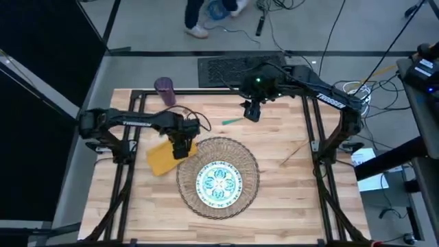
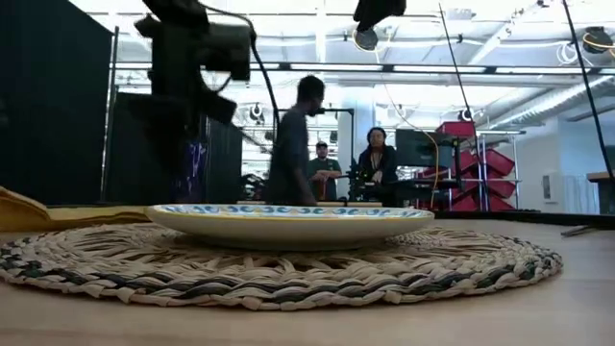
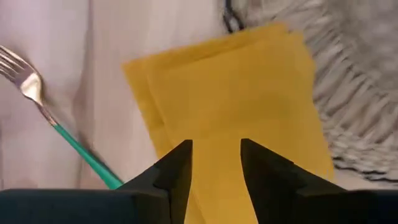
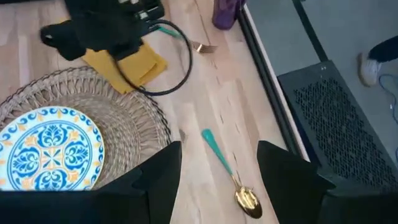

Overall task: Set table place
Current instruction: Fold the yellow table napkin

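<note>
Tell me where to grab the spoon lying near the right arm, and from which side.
Grip the spoon on its straight teal handle, coming from above with the fingers straddling it crosswise. It lies flat on bare table, and the handle is narrower than the rounded gold bowl. The right pincer hangs open above it.

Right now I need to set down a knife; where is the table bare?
Right of the placemat, the table lies bare to the right rail. Crowded: the napkin under the left gripper, the spoon near the right gripper.
</note>
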`<state>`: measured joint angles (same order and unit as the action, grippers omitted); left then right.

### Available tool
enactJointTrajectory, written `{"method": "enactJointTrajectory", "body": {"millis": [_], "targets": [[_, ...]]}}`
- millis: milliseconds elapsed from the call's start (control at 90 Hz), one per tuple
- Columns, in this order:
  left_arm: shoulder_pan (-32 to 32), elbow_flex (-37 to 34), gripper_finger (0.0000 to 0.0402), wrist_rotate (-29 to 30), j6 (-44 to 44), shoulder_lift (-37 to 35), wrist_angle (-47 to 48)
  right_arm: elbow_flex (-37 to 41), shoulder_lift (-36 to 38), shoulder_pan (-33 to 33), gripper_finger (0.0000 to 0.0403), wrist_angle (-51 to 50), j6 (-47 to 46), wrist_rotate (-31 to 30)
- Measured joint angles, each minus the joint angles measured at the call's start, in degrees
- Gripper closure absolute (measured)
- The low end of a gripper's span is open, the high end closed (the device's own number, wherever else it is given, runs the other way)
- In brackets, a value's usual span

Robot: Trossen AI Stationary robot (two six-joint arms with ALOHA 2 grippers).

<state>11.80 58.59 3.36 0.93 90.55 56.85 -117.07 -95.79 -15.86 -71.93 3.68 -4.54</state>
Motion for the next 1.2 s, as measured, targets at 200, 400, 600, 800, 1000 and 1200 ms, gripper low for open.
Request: {"method": "enactJointTrajectory", "body": {"millis": [200, 400, 600, 800, 1000, 1200], "targets": [[2.5, 0.0, 0.0279, -2.3, -4.3, 4.6, -1.2, 1.3, 0.0, 0.0, 0.0206, -0.2, 0.0, 0.0], [5.0, 0.0, 0.0279, -2.4, -6.2, 8.0, -2.2, 1.7, 0.0, 0.0, 0.0206, 0.1, 0.0, 0.0], [9.0, 0.0, 0.0279, 3.5, -2.7, 10.2, -2.3, 1.7, 0.0, 0.1, 0.0206, -0.2, 0.0, 0.0], [13.9, 0.0, 0.0279, 9.2, 4.3, 10.5, 3.3, 1.7, 0.0, 0.2, 0.0206, -0.4, 0.1, 0.0], [15.3, 0.0, 0.0279, 9.1, 4.8, 7.2, 7.1, 1.7, 0.0, 0.2, 0.0206, -0.4, 0.7, 0.0], [11.0, -0.1, 0.0279, 5.4, 6.3, -2.6, 9.2, 1.7, 0.0, 0.2, 0.0206, -0.2, 1.1, 0.0]]}}
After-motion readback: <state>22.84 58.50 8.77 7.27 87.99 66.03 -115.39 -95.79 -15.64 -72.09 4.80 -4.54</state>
